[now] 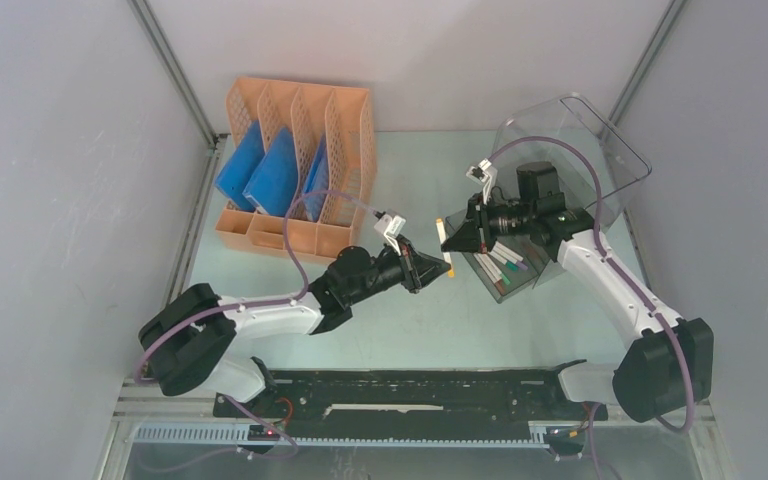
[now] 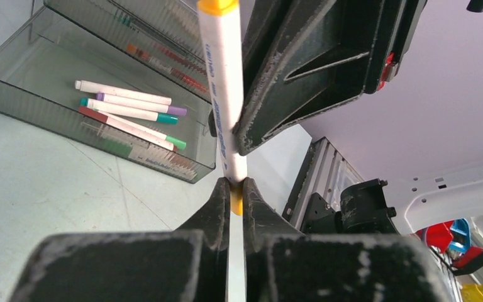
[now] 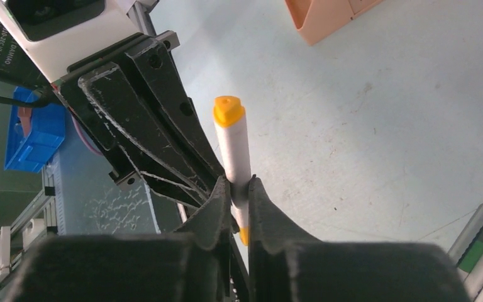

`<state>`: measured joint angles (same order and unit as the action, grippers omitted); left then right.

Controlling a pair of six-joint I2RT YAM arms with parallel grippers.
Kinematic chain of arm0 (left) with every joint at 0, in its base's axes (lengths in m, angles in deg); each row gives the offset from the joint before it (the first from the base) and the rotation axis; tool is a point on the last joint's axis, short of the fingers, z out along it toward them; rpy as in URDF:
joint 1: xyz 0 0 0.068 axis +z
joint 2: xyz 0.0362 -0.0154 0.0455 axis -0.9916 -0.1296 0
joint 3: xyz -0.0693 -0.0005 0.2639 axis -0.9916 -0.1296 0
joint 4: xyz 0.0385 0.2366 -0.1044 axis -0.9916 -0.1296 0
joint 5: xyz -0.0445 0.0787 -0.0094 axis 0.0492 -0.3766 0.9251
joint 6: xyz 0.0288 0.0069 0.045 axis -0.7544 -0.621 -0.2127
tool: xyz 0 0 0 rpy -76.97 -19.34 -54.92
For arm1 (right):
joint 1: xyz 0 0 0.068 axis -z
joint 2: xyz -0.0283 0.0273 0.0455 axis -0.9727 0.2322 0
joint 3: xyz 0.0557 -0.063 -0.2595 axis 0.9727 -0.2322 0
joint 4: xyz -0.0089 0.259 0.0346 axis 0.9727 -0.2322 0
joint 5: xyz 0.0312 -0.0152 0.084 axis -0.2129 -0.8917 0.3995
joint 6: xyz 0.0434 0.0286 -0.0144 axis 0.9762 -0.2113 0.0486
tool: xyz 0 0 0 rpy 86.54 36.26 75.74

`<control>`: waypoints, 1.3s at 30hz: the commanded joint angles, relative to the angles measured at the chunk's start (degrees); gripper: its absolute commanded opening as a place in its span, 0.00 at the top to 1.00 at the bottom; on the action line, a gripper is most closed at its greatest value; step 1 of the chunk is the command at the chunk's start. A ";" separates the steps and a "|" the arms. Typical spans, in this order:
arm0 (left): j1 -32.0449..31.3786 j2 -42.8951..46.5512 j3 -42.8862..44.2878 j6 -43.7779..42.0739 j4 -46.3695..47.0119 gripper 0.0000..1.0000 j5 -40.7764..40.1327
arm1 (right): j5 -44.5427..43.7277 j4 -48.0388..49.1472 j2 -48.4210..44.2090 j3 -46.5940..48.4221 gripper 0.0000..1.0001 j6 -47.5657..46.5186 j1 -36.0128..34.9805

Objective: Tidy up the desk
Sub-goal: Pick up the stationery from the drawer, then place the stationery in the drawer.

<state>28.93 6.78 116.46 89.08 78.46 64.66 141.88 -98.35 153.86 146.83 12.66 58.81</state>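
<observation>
A white marker (image 1: 445,243) with yellow ends hangs above the pale green desk (image 1: 460,325), between the two arms. My left gripper (image 1: 438,268) is shut on its lower yellow end; in the left wrist view the marker (image 2: 223,94) rises from the left gripper (image 2: 238,185). My right gripper (image 1: 453,234) meets it from the other side. In the right wrist view the right gripper (image 3: 240,185) is shut on the white barrel of the marker (image 3: 233,141), around its middle. Both grippers grip the same marker.
An orange file rack (image 1: 295,170) with blue folders (image 1: 270,175) stands at the back left. A clear plastic drawer box (image 1: 580,150) sits at the back right, its smoky drawer (image 2: 12,82) pulled out with several markers (image 2: 132,110) inside. A black rail (image 1: 410,395) edges the near side.
</observation>
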 commanded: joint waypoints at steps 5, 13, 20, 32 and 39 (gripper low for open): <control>-0.27 2.84 0.31 -1.87 1.37 0.80 -4.19 | 1.21 0.88 -1.00 -0.21 1.00 -1.74 -1.03; -0.25 4.93 0.46 -3.72 -2.56 0.59 -5.28 | 0.48 0.71 -1.31 -0.22 1.00 -2.63 -1.40; -0.17 8.35 -0.57 -5.99 -5.92 0.45 -6.40 | -3.35 -0.10 -2.61 -0.22 1.00 -4.94 -1.40; 0.57 27.03 -5.52 -15.11 -23.70 0.11 -24.82 | -23.54 -3.22 -5.74 -0.17 1.00 -15.56 -1.64; 4.63 39.01 -11.32 -13.51 -30.72 0.00 -31.77 | -40.03 -4.50 -4.02 -0.20 1.00 -23.05 -1.91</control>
<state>30.81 40.94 107.28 76.16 52.84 38.95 114.18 -102.22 149.56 146.74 -4.26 57.30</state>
